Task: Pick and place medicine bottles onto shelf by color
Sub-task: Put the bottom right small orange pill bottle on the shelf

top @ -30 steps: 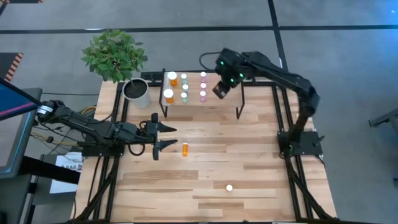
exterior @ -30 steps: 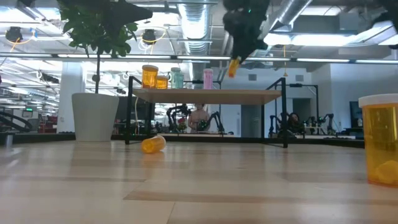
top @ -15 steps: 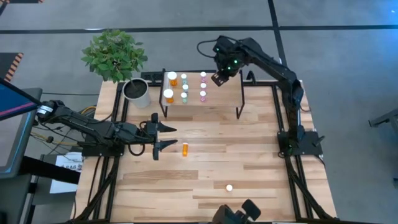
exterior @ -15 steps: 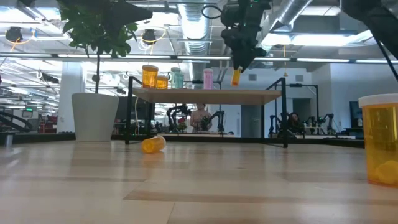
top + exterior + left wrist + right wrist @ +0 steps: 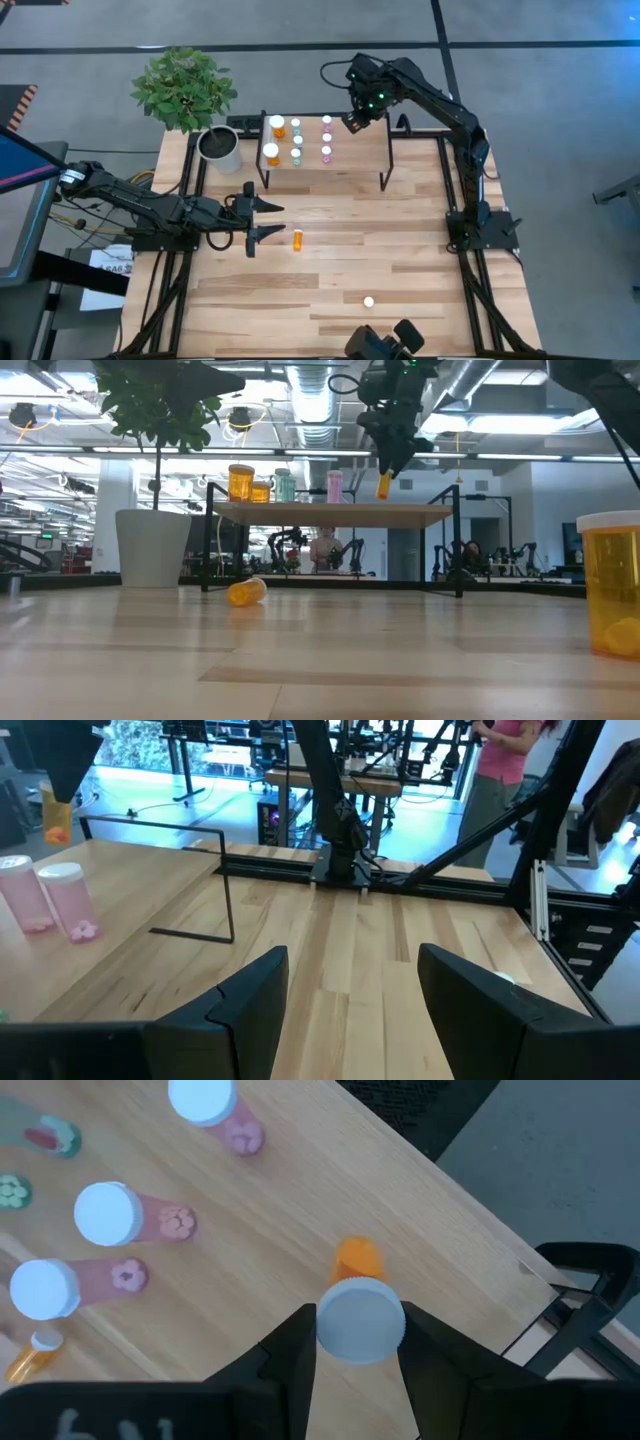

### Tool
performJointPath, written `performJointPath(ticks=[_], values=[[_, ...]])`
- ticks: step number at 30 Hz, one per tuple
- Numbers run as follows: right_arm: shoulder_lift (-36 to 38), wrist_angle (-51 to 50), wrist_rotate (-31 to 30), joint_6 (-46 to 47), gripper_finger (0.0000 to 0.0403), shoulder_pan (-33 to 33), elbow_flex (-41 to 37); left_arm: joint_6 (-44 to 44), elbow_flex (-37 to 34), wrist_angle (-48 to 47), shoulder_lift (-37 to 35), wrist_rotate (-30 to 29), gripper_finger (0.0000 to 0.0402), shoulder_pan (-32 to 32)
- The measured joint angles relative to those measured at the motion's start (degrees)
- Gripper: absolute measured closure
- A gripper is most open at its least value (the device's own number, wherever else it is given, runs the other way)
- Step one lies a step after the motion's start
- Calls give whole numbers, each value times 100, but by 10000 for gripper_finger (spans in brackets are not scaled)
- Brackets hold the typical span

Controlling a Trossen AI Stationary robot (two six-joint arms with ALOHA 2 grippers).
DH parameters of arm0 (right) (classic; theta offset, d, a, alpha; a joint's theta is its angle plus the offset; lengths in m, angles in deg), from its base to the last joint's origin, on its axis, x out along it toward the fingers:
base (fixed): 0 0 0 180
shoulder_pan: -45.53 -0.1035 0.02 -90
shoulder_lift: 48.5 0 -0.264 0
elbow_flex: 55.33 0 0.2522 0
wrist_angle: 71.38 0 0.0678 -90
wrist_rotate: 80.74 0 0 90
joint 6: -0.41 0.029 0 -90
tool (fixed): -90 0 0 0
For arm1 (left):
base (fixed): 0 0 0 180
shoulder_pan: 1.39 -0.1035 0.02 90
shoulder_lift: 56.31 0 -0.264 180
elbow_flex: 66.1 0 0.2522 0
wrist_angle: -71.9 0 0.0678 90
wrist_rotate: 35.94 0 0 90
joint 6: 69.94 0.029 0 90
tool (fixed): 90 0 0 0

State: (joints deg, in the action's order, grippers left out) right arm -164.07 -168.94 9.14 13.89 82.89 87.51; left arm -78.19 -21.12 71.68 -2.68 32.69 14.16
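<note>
My right gripper (image 5: 352, 123) hangs over the far right part of the shelf (image 5: 350, 160), shut on a small orange medicine bottle (image 5: 383, 484) with a white cap. The shelf's left half holds two orange bottles (image 5: 272, 152), a row of teal ones (image 5: 296, 141) and three pink ones (image 5: 140, 1220), all standing on their bases. My left gripper (image 5: 262, 220) stands open at the table's left, close to an orange bottle (image 5: 297, 239) lying on its side. Another white-capped orange bottle (image 5: 368, 301) stands near the front edge. My right gripper pinches the bottle's white cap (image 5: 360, 1318) between its two fingers (image 5: 298, 1342), coming from above and pointing steeply down. The orange body (image 5: 357, 1258) hangs below the cap, nearly upright and clear of the shelf top (image 5: 340, 512).
A white plant pot (image 5: 220, 148) with a leafy plant stands at the far left, beside the shelf. The shelf's right half (image 5: 362, 150) is bare wood. Black frame rails (image 5: 450, 180) run along the table's sides. A person (image 5: 500, 760) stands beyond the table.
My right gripper has carried the orange bottle toward the table's far edge above the shelf and tipped more steeply down. The bottle, which hung slanted, now hangs nearly upright and a little lower, still clear of the shelf.
</note>
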Motion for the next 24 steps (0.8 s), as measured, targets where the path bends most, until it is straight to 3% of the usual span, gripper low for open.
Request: performJointPath(ticks=[24], values=[[0,-26,46,-197,250,-54,-268,-15,0,4,0,0,190,0]])
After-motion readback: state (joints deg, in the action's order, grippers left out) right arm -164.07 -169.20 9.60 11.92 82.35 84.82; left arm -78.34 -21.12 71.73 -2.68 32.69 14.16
